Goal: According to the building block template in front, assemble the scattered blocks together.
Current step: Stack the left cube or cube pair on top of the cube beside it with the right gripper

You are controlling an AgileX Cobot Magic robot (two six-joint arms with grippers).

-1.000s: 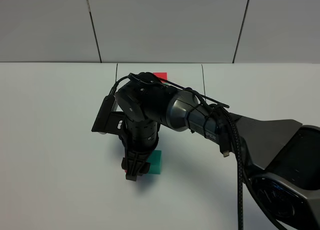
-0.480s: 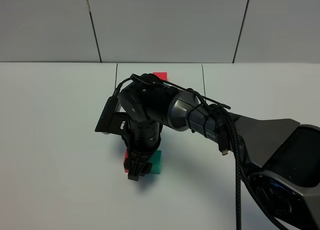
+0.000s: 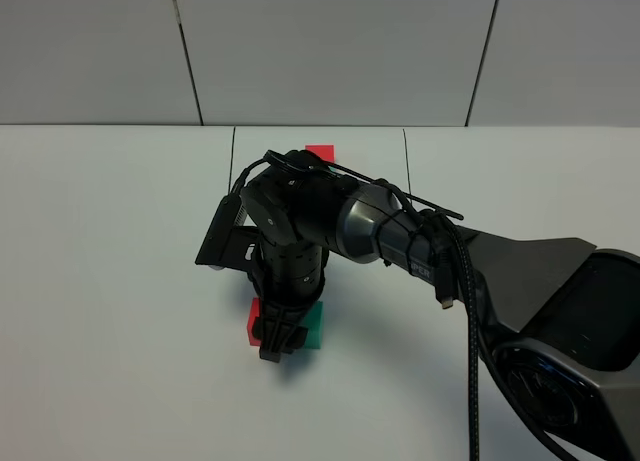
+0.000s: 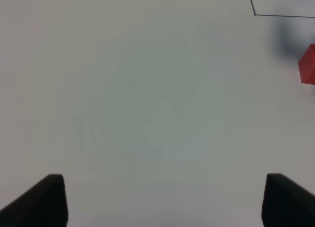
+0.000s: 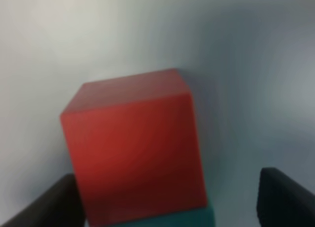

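Observation:
The scattered red cube (image 3: 253, 321) and teal-green cube (image 3: 313, 326) sit side by side and touching on the white table. My right gripper (image 3: 277, 349) points straight down over their seam. In the right wrist view it (image 5: 165, 202) is open, with the red cube (image 5: 133, 148) between the fingertips and the teal cube (image 5: 177, 219) at its near side. Of the building block template, only the red part (image 3: 320, 153) and the black frame line (image 3: 405, 156) show behind the arm. My left gripper (image 4: 167, 200) is open over bare table, with the red cube (image 4: 307, 64) off to its side.
The table (image 3: 110, 281) is plain white, and a grey panelled wall (image 3: 330, 51) stands behind it. My right arm's dark body and cable (image 3: 470, 311) stretch from the lower right across the middle. A corner of the black frame line (image 4: 255, 14) shows in the left wrist view.
My right gripper has shifted slightly to the right over the two cubes, so more of the red cube shows on its left. The jaws stay open.

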